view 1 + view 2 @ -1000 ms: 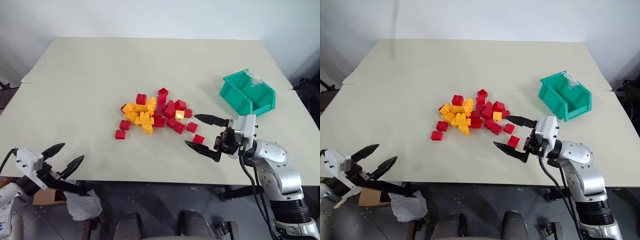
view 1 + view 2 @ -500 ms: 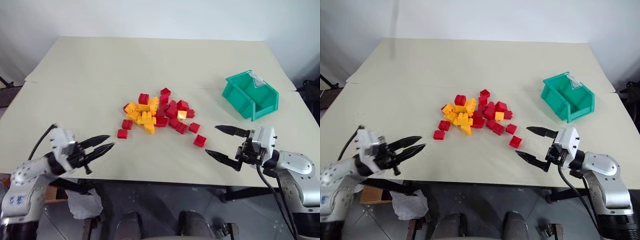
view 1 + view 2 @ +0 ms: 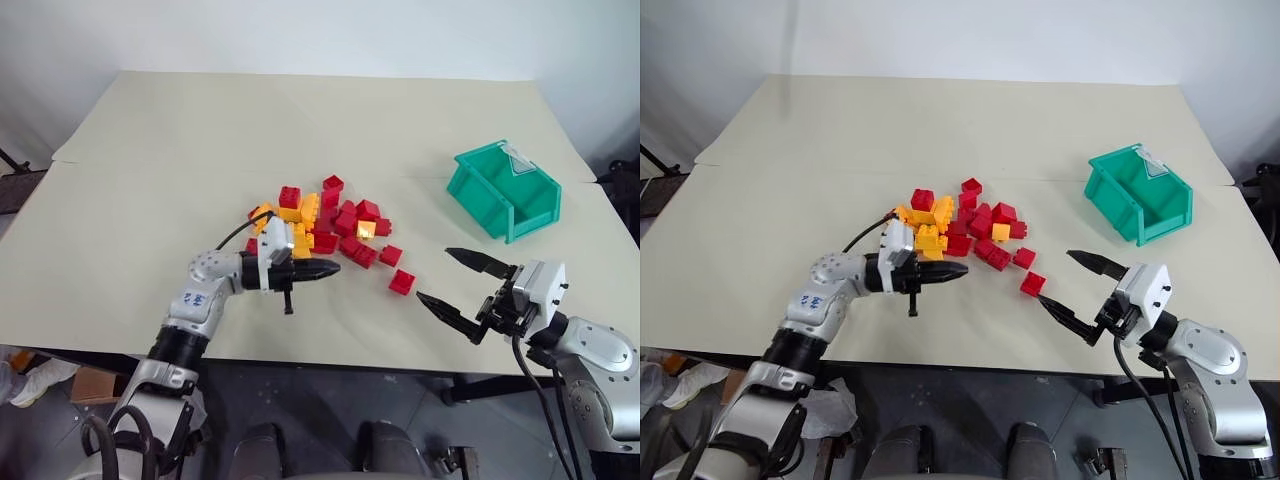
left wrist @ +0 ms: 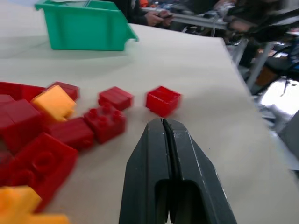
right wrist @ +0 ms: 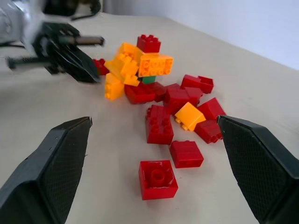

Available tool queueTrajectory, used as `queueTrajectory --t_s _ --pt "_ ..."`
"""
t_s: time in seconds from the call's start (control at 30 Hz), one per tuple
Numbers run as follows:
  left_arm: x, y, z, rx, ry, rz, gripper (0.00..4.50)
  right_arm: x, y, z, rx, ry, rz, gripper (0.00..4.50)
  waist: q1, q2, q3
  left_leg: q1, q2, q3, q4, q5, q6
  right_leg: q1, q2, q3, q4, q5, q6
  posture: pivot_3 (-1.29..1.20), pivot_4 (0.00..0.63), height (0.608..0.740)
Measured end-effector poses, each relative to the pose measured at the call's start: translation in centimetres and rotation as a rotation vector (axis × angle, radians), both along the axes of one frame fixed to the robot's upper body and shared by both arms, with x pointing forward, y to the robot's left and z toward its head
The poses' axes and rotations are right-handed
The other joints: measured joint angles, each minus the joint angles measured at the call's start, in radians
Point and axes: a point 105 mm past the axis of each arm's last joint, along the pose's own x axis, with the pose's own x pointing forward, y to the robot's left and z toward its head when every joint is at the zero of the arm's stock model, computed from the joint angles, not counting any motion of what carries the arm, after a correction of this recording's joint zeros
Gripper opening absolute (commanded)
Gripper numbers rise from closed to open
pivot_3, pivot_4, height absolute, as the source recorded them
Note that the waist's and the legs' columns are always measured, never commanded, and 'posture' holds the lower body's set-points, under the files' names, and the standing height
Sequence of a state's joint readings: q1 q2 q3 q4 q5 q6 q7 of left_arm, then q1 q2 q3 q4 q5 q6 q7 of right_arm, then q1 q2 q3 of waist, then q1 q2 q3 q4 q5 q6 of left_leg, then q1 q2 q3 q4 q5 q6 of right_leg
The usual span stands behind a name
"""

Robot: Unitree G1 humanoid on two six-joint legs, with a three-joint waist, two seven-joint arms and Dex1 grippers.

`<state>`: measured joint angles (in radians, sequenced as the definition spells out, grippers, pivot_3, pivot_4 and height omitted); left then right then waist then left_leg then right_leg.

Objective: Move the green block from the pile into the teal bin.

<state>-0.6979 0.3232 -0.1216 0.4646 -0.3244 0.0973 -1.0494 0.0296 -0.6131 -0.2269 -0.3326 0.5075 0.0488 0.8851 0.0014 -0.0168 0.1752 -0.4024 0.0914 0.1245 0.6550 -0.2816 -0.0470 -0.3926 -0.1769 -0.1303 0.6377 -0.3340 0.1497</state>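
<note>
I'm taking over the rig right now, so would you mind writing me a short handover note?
Left hand: shut, empty, at the pile's near edge.
Right hand: open, empty, near the table's front edge, in front of the teal bin.
Green block: buried in the pile under the yellow-orange bricks.
Done: nothing; the bin looks empty.
Left: uncover the green block, grasp it, drop it in the bin.
</note>
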Motion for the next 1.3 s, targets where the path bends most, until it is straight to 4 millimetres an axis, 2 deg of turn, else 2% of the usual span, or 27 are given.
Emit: queueTrajectory --t_s 0.07,0.17,0.3,0.37,0.4,0.47,0.6,0.7,0.9,1.03,1.2,1.3 --pt "1.7 0.7 0.4 -0.024 0.014 0.092 0.02 -0.1 0.2 0.1 0.004 -0.006 -0.005 4.50 -0.001 0.000 0.000 0.000 0.000 0.000 0.000 0.000 0.000 0.000 0.000 0.000 0.000 0.000 0.000 0.00 0.150 0.740" --pt "3.8 2.8 0.8 -0.007 -0.014 0.220 0.02 -0.2 0.3 0.0 0.012 -0.006 -0.012 4.50 -0.002 0.000 0.000 0.000 0.000 0.000 0.000 0.000 0.000 0.000 0.000 0.000 0.000 0.000 0.000 0.00 0.150 0.740" --pt "6.1 5.0 2.7 -0.056 -0.072 0.404 0.02 -0.1 0.8 0.0 0.017 -0.010 0.001 4.50 -0.002 0.000 0.000 0.000 0.000 -0.001 0.002 0.000 0.000 0.001 0.000 0.000 0.000 0.000 0.000 0.00 0.150 0.740" --pt "7.5 6.9 3.1 -0.069 -0.074 0.557 0.02 0.1 1.0 0.3 0.022 -0.021 0.005 4.50 -0.007 0.000 0.000 0.000 0.000 -0.001 0.002 0.000 0.000 0.001 0.000 0.000 0.001 0.000 0.000 0.00 0.150 0.740" --pt "7.9 8.2 3.1 -0.079 -0.083 0.633 0.02 0.2 1.0 0.3 0.023 -0.024 0.004 4.50 -0.008 0.000 0.000 0.001 0.000 -0.001 0.002 0.000 0.000 0.001 0.000 0.000 0.003 0.000 0.000 0.00 0.150 0.740" --pt "8.1 9.4 2.9 -0.088 -0.097 0.699 0.02 0.3 1.0 0.3 0.024 -0.022 0.004 4.50 -0.003 0.000 0.000 0.000 0.000 -0.001 0.002 0.000 0.000 0.001 0.000 0.000 0.003 0.000 0.000 0.00 0.150 0.740" --pt "8.1 10.4 1.2 -0.064 -0.063 0.760 0.02 0.4 1.6 0.3 0.031 -0.024 0.025 4.50 0.002 0.000 0.000 -0.001 0.000 -0.001 0.002 0.000 0.000 0.001 0.000 0.000 0.002 0.000 0.000 0.00 0.150 0.740" --pt "7.7 9.9 0.1 -0.027 -0.028 0.712 0.02 0.4 1.8 0.2 0.032 -0.021 0.029 4.50 0.004 -0.001 0.000 -0.001 0.000 -0.001 0.002 0.000 0.000 0.001 0.000 -0.001 0.001 0.000 0.000 0.00 0.150 0.740" --pt "5.1 5.0 -0.1 0.059 -0.033 0.331 0.02 0.4 1.7 0.0 0.038 -0.014 0.011 4.50 0.005 -0.001 0.000 -0.001 0.000 -0.001 0.002 0.000 0.000 0.000 0.000 -0.001 0.001 0.000 0.000 0.00 0.150 0.740" --pt "3.3 2.8 -0.5 0.113 -0.035 0.151 0.02 0.4 1.5 -0.3 0.041 -0.004 -0.006 4.50 -0.002 -0.001 0.000 -0.001 0.000 -0.001 0.002 0.000 0.000 0.000 0.000 -0.001 0.001 0.000 0.000 0.00 0.150 0.740" --pt "2.4 1.6 -0.3 0.126 -0.057 0.065 0.02 0.2 1.5 -0.4 0.043 -0.003 -0.020 4.50 -0.002 -0.001 0.000 -0.001 0.000 -0.001 0.002 0.000 0.000 0.000 0.000 0.000 0.002 0.000 0.000 0.00 0.150 0.740" --pt "1.4 2.2 0.1 0.135 -0.083 0.007 0.02 0.0 1.6 -0.5 0.042 -0.002 -0.021 4.50 -0.005 -0.001 0.000 -0.001 0.000 -0.001 0.002 0.000 0.000 0.000 0.000 0.000 0.002 0.000 0.000 0.00 0.150 0.740"
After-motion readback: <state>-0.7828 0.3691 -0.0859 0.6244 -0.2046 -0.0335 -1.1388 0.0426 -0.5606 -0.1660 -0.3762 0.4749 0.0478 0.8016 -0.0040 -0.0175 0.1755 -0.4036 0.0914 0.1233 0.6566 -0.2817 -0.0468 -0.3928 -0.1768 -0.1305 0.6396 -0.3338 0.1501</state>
